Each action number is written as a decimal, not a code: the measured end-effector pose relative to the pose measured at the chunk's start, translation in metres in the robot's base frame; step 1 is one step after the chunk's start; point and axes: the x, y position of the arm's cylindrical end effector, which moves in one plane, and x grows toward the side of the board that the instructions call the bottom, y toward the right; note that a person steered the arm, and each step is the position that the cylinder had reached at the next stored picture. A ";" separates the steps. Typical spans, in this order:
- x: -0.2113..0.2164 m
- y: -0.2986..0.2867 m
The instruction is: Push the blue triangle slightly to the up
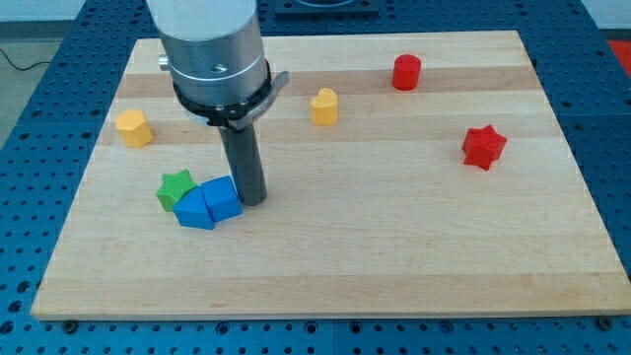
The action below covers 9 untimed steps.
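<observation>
Two blue blocks touch each other at the view's lower left. One (194, 210) looks like the blue triangle, and the other (223, 198) is a blue cube-like block to its right. A green star (175, 188) touches them from the upper left. My tip (252, 201) stands right against the right side of the blue cube-like block. The rod rises from it to the grey arm body at the view's top.
A yellow block (133, 128) lies at the left, a yellow heart-like block (323, 106) at top centre, a red cylinder (406, 72) at top right and a red star (483, 147) at the right. The wooden board (394, 256) rests on a blue perforated table.
</observation>
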 end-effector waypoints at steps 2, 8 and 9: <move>0.051 0.016; 0.034 -0.089; 0.045 -0.089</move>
